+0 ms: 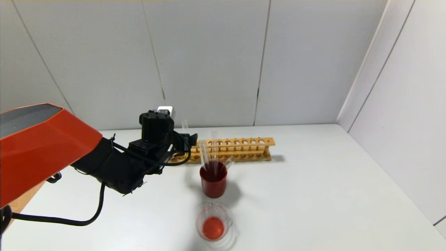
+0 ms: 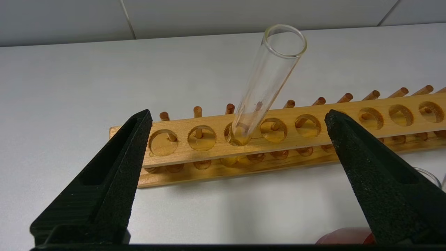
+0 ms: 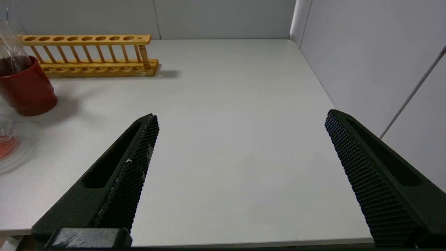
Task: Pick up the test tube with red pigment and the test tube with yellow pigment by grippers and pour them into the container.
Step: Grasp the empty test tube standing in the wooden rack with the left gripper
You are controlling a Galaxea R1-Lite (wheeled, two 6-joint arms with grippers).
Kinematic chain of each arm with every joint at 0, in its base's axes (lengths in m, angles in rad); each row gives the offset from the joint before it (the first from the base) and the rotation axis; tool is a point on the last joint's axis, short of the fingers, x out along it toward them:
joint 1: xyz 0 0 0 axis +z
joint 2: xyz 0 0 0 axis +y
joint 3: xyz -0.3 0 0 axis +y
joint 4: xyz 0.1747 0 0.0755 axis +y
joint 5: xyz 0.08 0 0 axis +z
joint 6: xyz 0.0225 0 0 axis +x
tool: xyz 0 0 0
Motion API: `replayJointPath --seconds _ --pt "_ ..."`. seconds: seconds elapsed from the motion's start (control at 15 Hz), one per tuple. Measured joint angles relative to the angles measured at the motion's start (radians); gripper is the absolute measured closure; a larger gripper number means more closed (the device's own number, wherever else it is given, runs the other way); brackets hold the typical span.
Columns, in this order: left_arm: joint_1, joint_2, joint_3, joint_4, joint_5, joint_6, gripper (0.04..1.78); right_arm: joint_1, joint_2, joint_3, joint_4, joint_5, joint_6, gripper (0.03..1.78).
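Left claw [image 2: 238,116] open before yellow-pigment tube [image 2: 266,83] standing in rack [image 2: 306,146].

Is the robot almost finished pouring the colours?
About halfway. The container already holds red liquid, and clear tubes stand in the red cup. The left gripper, jaws open, faces the test tube with yellow pigment in the rack. Grabbing and pouring remain.

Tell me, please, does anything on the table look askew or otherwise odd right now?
The yellow tube stands about upright in its hole in the rack, between the open fingers of the left gripper, untouched. Clear tubes tilt loosely in the red cup. The beaker already holds red liquid. No spills show.
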Motion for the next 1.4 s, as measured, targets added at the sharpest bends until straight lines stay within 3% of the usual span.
replayJointPath --seconds 0.73,0.93,1.27,1.4 --pt "0.015 0.066 -0.056 0.000 -0.021 0.001 0.13 0.000 0.000 0.000 0.000 0.000 0.000 0.07" --pt "0.015 0.078 -0.070 0.000 -0.027 0.001 0.43 0.000 0.000 0.000 0.000 0.000 0.000 0.07" --pt "0.014 0.091 -0.081 0.001 -0.026 0.002 1.30 0.000 0.000 0.000 0.000 0.000 0.000 0.07" --pt "0.012 0.095 -0.085 0.008 -0.026 0.005 1.51 0.000 0.000 0.000 0.000 0.000 0.000 0.07"
